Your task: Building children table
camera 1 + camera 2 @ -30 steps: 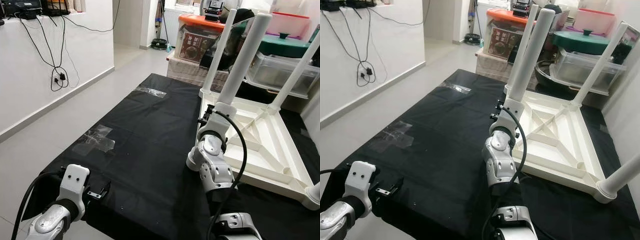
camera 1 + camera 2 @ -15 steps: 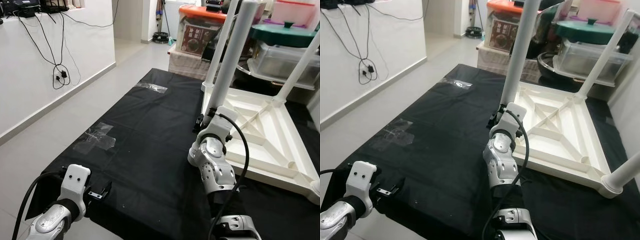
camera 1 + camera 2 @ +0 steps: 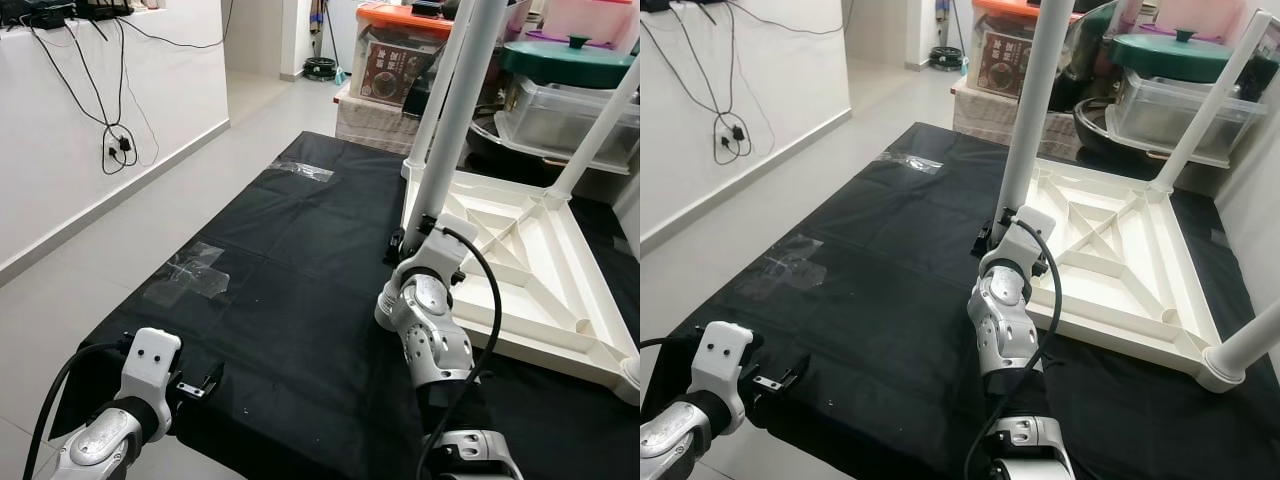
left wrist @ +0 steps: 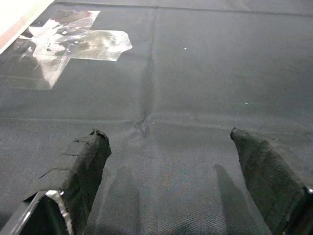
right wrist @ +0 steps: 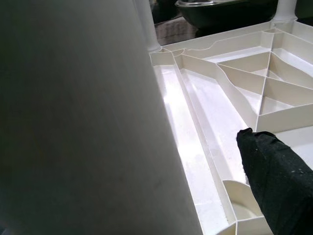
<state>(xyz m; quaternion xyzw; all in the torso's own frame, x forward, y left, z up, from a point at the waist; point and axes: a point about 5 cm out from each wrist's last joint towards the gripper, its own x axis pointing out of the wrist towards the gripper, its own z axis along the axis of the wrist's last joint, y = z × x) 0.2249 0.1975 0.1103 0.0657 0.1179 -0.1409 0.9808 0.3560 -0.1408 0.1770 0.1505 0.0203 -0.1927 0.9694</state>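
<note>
Lying upturned, white ribbed table (image 3: 520,260) (legs (image 3: 452,110) up) by right gripper (image 3: 412,232)

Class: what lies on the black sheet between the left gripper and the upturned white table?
Bare black sheet separates the left gripper from the table, apart from the right arm; left eye view shows it.

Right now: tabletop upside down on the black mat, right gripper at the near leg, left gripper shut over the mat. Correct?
Not quite. The left gripper is open, fingers spread over the black mat, per the left wrist view. Tabletop is upside down; right gripper is at the near leg.
</note>
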